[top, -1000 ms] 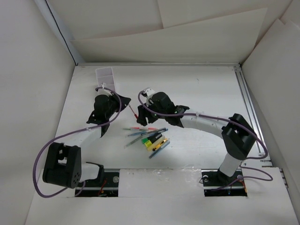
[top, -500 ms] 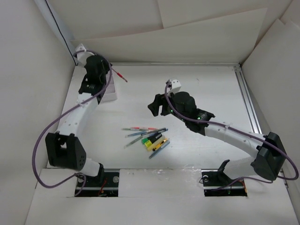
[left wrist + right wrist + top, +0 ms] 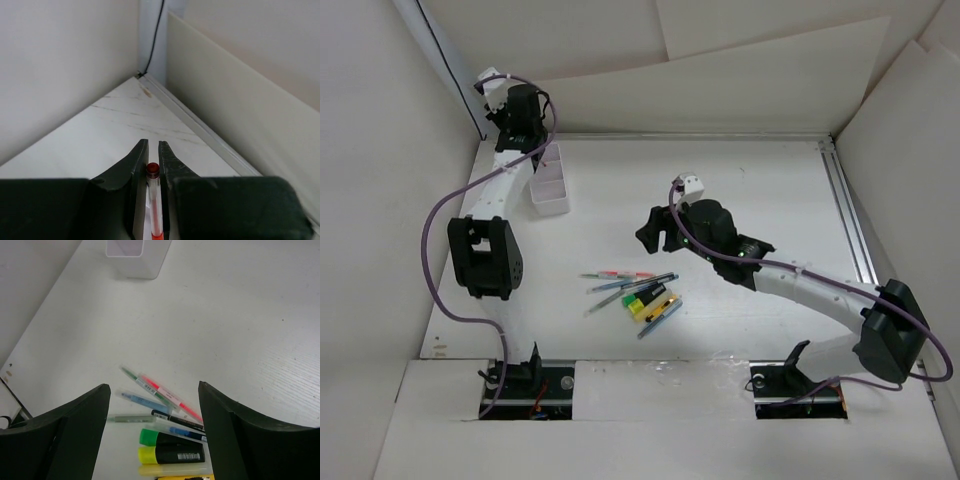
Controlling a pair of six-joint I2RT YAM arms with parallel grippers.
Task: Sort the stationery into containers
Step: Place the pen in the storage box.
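The white table (image 3: pixel 740 190) carries everything, walled in by pale panels. The left arm (image 3: pixel 485 250) stretches to the far left corner, and the right arm (image 3: pixel 790 285) bends in over the middle.

The box (image 3: pixel 549 187) sits near the far left edge, its long side running roughly away from the arm bases. The loose pile of pens and markers (image 3: pixel 635 295) lies well apart from it, toward the near middle, with most pieces pointing left to right.

The left gripper (image 3: pixel 150 150) is clenched on a red pen (image 3: pixel 153 200). The pen lies across the fingers with one red end showing between them. From above, this gripper hangs just beyond the far end of the box. The wrist view shows only bare table and the corner, so the box lies back toward the arm's base from the pen tip. I judge the drop calls for drawing the pen back over a compartment and bringing it in line with the box's long side.

The right gripper (image 3: pixel 152 386) stands wide apart and holds nothing, hovering just beyond the pile. It is the nearer one for the green highlighter (image 3: pixel 165 437) and the pink pen (image 3: pixel 167 397).
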